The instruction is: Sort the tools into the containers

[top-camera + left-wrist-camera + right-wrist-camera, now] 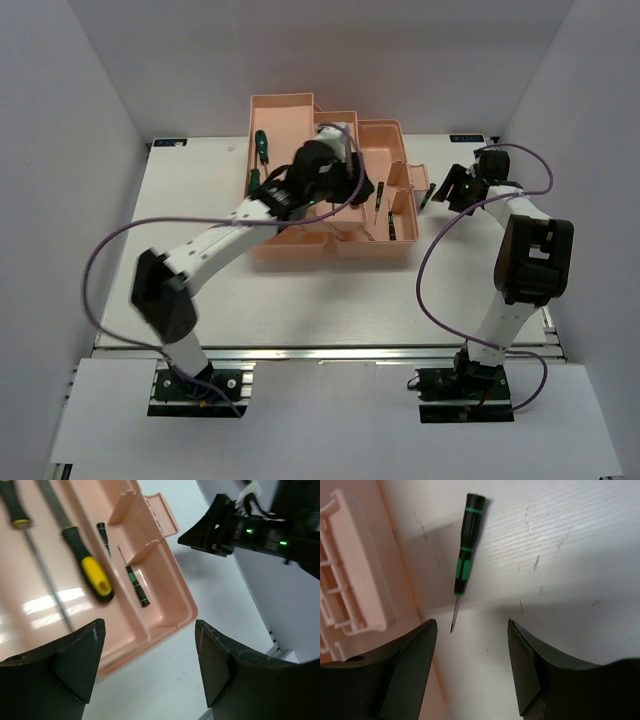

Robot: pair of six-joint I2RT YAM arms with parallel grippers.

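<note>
The salmon-pink toolbox (300,115) lies open mid-table, its tray compartments spread out. My left gripper (362,188) hovers over its right trays, open and empty (149,630). Below it a yellow-and-black screwdriver (90,566) and a thin black-green precision screwdriver (138,586) lie in the trays. Green-handled screwdrivers (260,146) rest in the far-left tray. My right gripper (446,192) is open (471,625) just above the table, right of the toolbox. A small black-green precision screwdriver (465,550) lies on the table just ahead of its fingertips, not touched.
The toolbox's pink side wall (355,575) stands close on the left of my right gripper. The two grippers are near each other, and the right one (227,527) shows in the left wrist view. White walls enclose the table on three sides.
</note>
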